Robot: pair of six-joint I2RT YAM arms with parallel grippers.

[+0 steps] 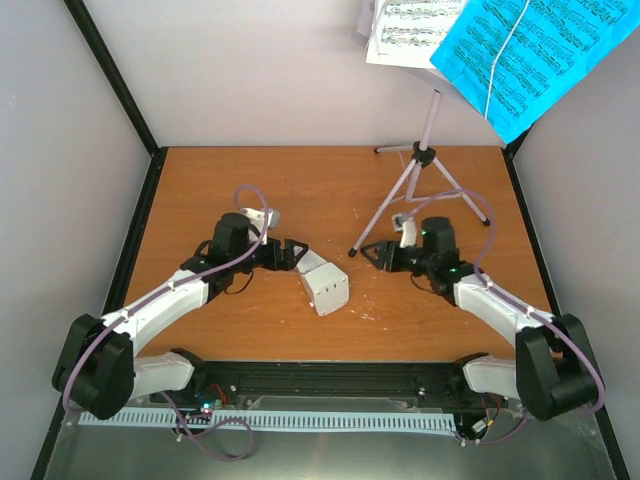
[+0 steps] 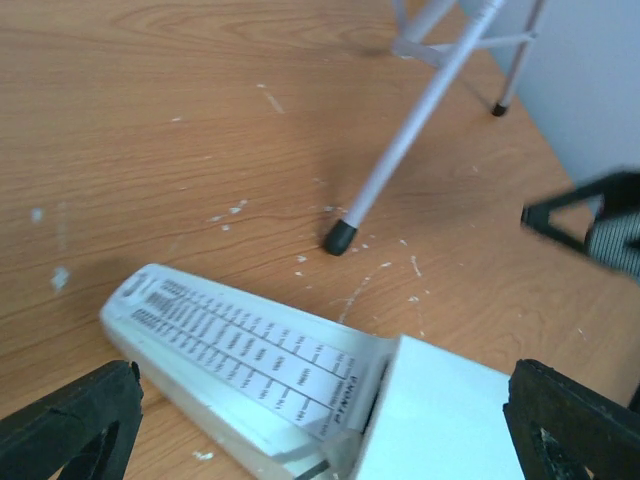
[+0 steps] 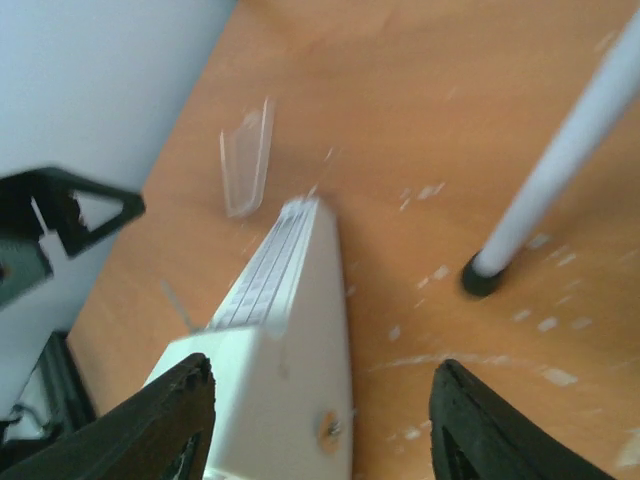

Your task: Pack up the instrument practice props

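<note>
The white metronome (image 1: pixel 326 285) lies on its side on the wooden surface (image 1: pixel 220 190), between the two hands and slightly nearer the arm bases than either.

The left hand (image 1: pixel 296 255) is spread wide. In its wrist view the two black fingers (image 2: pixel 75 425) sit at the bottom corners, with the metronome (image 2: pixel 250 365) stretched across the gap just ahead of them, scale face up.

The right hand (image 1: pixel 372 255) is also spread. Its fingers (image 3: pixel 165 420) are off to the right of the metronome's broad base (image 3: pixel 290 390), while the narrow top points away towards the left hand. Neither hand pinches anything, and I cannot tell whether any finger touches the body.

A clear cover (image 3: pixel 245 160) lies apart on the surface, just beyond the metronome's narrow end.

The lilac music stand (image 1: pixel 425 155) stands upright behind the right hand. One rubber foot (image 2: pixel 340 237) rests near the metronome.

Counted:
- one metronome
- one clear cover
- one stand, on three legs
- two sheet-music pages up at the stand's top, one white page (image 1: pixel 405 30) and one bright-blue page (image 1: pixel 535 55)
</note>
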